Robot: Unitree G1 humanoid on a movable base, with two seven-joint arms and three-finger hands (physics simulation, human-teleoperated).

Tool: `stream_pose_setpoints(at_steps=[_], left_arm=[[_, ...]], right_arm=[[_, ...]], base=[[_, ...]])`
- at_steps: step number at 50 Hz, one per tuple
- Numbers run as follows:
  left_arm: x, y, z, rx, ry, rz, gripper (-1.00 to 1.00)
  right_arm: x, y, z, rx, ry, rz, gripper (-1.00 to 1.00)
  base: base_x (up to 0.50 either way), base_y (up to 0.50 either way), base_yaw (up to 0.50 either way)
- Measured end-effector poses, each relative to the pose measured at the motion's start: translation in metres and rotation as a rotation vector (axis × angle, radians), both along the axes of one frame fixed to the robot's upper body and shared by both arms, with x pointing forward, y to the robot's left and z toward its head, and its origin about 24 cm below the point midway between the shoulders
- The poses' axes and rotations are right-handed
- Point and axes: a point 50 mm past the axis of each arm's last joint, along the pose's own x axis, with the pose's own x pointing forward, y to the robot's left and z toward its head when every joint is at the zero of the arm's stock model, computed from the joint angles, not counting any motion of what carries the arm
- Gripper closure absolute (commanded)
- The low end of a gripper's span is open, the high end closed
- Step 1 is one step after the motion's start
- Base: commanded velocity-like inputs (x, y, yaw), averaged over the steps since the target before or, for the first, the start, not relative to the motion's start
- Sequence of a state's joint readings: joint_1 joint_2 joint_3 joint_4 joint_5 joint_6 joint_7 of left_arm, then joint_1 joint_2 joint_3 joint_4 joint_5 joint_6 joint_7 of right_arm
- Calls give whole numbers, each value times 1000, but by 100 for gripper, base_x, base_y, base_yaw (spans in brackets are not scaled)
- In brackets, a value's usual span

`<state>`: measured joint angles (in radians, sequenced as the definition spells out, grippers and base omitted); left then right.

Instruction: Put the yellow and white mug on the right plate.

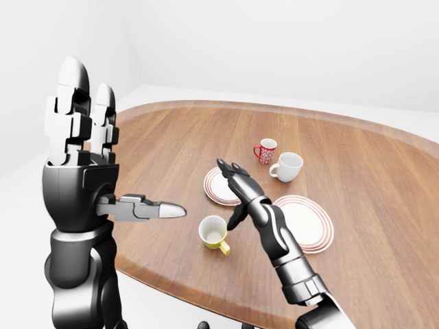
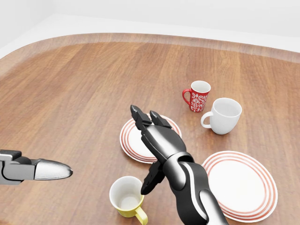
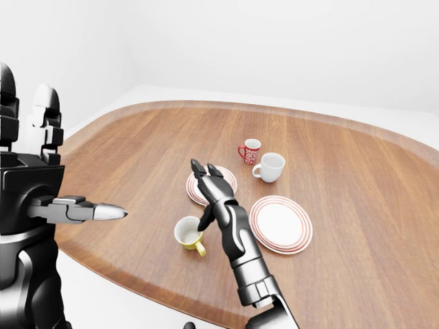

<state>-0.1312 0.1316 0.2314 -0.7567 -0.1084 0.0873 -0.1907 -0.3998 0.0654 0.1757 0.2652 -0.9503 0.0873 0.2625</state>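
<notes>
The yellow and white mug point(image 2: 126, 196) stands upright on the wooden table point(image 2: 75, 89), handle toward the bottom right of the head view. The right plate point(image 2: 241, 185), white with red rings, lies to its right and is bare. My right hand point(image 2: 149, 150) is open, fingers spread over the left plate point(image 2: 131, 140), thumb tip just beside the mug's rim; I cannot tell if it touches. My left hand point(image 1: 79, 147) is open and raised at the left of the left-eye view, well away from the mug.
A red patterned mug point(image 2: 198, 96) and a white mug point(image 2: 224, 115) stand above the plates in the head view. The table's curved edge runs along the bottom left in the eye views.
</notes>
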Motion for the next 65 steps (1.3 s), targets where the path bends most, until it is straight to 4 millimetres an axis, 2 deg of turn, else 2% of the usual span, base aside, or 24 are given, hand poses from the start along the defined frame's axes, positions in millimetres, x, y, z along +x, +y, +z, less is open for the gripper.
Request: stream_pose_setpoints(at_steps=[24, 45, 65], left_arm=[[-15, 1, 21, -12, -127, -13, -100], [-27, 0, 34, -28, -216, -34, -100], [-35, -3, 40, -24, -258, -49, -100]], right_arm=[[8, 12, -13, -33, 41, 11, -100], [-1, 25, -30, -66, 55, 46, -100], [-5, 39, -37, -79, 57, 77, -100]], base=[[0, 0, 0], [0, 0, 0], [0, 0, 0]])
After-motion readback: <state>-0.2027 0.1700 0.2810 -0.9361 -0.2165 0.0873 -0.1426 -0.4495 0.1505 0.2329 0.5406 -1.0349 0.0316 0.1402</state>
